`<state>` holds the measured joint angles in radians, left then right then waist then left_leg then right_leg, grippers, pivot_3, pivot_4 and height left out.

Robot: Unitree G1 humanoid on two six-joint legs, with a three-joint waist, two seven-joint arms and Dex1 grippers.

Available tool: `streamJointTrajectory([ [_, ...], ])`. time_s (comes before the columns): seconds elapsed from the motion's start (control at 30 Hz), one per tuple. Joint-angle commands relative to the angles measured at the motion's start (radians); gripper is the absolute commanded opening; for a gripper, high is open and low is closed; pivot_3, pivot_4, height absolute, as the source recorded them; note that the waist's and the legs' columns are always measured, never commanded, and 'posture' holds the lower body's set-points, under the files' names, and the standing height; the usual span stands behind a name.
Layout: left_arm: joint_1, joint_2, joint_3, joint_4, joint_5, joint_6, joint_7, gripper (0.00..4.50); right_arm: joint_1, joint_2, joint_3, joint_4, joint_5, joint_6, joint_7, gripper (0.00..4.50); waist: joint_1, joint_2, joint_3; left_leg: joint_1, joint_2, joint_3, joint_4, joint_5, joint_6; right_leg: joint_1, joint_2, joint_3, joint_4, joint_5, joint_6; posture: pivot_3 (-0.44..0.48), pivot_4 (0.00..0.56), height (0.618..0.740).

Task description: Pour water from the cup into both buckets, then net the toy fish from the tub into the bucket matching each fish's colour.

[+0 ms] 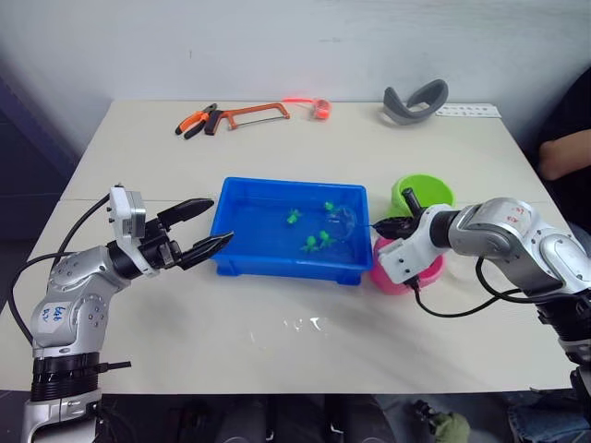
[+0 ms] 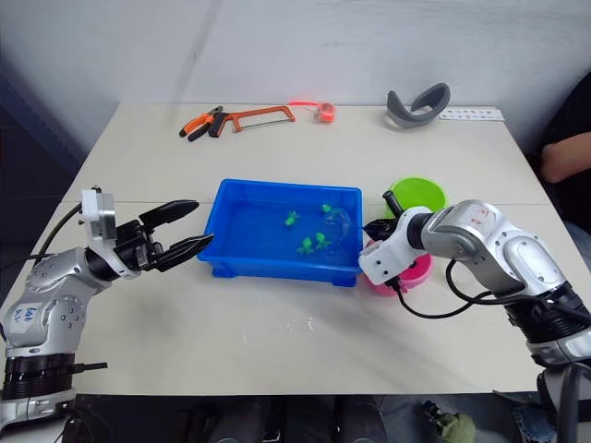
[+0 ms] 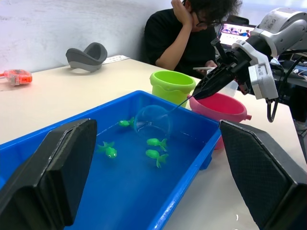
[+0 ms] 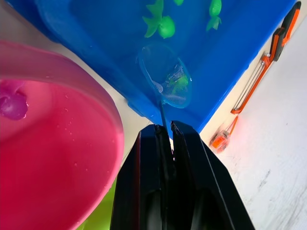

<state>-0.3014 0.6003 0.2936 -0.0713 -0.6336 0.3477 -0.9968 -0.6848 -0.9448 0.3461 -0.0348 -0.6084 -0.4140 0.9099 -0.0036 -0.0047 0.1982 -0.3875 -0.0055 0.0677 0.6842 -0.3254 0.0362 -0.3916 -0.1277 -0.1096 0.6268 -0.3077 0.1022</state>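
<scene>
On the table (image 1: 185,314) sat the blue tub (image 1: 249,254), holding water and four green fish (image 1: 317,242). At the tub's right end the right gripper (image 1: 388,224) had its fingers clamped on the thin handle of the net (image 1: 340,220), whose hoop hung tilted over the water near the right wall, with something green showing through the mesh in the right wrist view. Just right of the tub stood the pink bucket (image 1: 395,282), partly under that arm, with a purple-pink fish (image 4: 10,104) lying in its water. Behind it, touching or nearly so, stood the green bucket (image 1: 423,191). Left of the tub, the left gripper (image 1: 205,226) hovered just off the tub's left wall, its fingers spread wide apart and empty. At the far edge of the table lay pliers (image 1: 197,120), an orange hacksaw (image 1: 254,113), a small orange object (image 1: 320,108) and a grey curved band (image 1: 416,100). A person in black (image 3: 184,38) sat beyond the table's right side.
</scene>
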Motion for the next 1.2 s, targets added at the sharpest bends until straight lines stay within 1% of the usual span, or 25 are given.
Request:
streamJointTrajectory([
  [0.03, -0.010, 0.010, 0.009, -0.025, -0.021, -0.005, -0.006, 4.41, 0.014, 0.022, -0.029, -0.030, 0.061, 0.046, 0.036, 0.00, 0.000, 0.000, 0.000, 0.000, 0.000, 0.000, 0.000, 0.000, 0.000, 0.000, 0.000, 0.000, 0.000, 0.000, 0.000, 0.000, 0.150, 0.740],
  [0.2, -0.006, 0.009, 0.011, -0.020, -0.019, -0.010, -0.009, 4.41, 0.052, 0.031, -0.049, -0.051, 0.121, 0.108, 0.072, 0.00, 0.001, 0.000, 0.000, 0.000, 0.000, 0.000, 0.000, 0.000, 0.000, 0.000, 0.000, 0.000, 0.000, 0.000, 0.000, 0.000, 0.150, 0.740],
  [0.4, -0.005, 0.009, 0.011, -0.017, -0.018, -0.014, -0.013, 4.41, 0.078, 0.052, -0.065, -0.074, 0.162, 0.186, 0.080, 0.00, 0.001, 0.000, 0.000, 0.000, 0.000, 0.000, 0.000, 0.000, 0.000, 0.000, 0.000, 0.000, 0.000, 0.000, 0.000, 0.000, 0.150, 0.740],
  [0.57, -0.002, 0.013, 0.015, -0.012, -0.016, -0.018, -0.020, 4.41, 0.109, 0.060, -0.104, -0.111, 0.223, 0.268, 0.091, 0.00, 0.003, 0.000, 0.000, 0.000, 0.000, 0.000, 0.000, 0.000, 0.000, 0.000, 0.000, 0.000, 0.000, 0.000, 0.000, 0.000, 0.150, 0.740],
  [0.73, -0.003, 0.015, 0.017, -0.003, -0.013, -0.023, -0.029, 4.41, 0.174, 0.079, -0.168, -0.169, 0.361, 0.376, 0.115, 0.00, 0.003, 0.000, 0.000, 0.000, 0.000, -0.001, 0.000, 0.000, 0.000, 0.001, 0.000, -0.001, 0.000, 0.000, 0.000, 0.000, 0.150, 0.740],
  [1.0, -0.026, 0.020, 0.009, 0.032, -0.005, -0.038, -0.055, 4.41, 0.222, 0.084, -0.216, -0.218, 0.450, 0.462, 0.109, 0.00, 0.003, 0.000, 0.000, 0.000, 0.000, -0.001, 0.000, 0.000, 0.000, 0.001, 0.000, -0.001, 0.000, 0.000, 0.000, 0.000, 0.150, 0.740],
  [1.1, -0.031, 0.024, 0.007, 0.041, -0.005, -0.045, -0.067, 4.41, 0.255, 0.072, -0.254, -0.248, 0.483, 0.466, 0.103, 0.00, 0.003, 0.000, 0.000, 0.000, 0.000, -0.001, 0.000, 0.000, 0.000, 0.001, 0.000, -0.001, 0.000, 0.000, 0.000, 0.000, 0.150, 0.740],
  [1.17, -0.033, 0.027, 0.008, 0.044, -0.007, -0.046, -0.074, 4.41, 0.287, 0.076, -0.298, -0.288, 0.532, 0.454, 0.096, 0.00, 0.006, 0.000, 0.000, 0.000, 0.000, -0.001, 0.000, 0.000, 0.000, 0.001, 0.000, -0.001, 0.000, 0.000, 0.000, 0.000, 0.150, 0.740],
  [1.2, -0.038, 0.027, 0.005, 0.044, -0.007, -0.045, -0.078, 4.41, 0.308, 0.081, -0.334, -0.320, 0.572, 0.483, 0.095, 0.00, 0.006, 0.000, 0.000, 0.000, 0.000, -0.001, 0.000, 0.000, 0.000, 0.001, 0.000, -0.001, 0.000, 0.000, 0.000, 0.000, 0.150, 0.740],
])
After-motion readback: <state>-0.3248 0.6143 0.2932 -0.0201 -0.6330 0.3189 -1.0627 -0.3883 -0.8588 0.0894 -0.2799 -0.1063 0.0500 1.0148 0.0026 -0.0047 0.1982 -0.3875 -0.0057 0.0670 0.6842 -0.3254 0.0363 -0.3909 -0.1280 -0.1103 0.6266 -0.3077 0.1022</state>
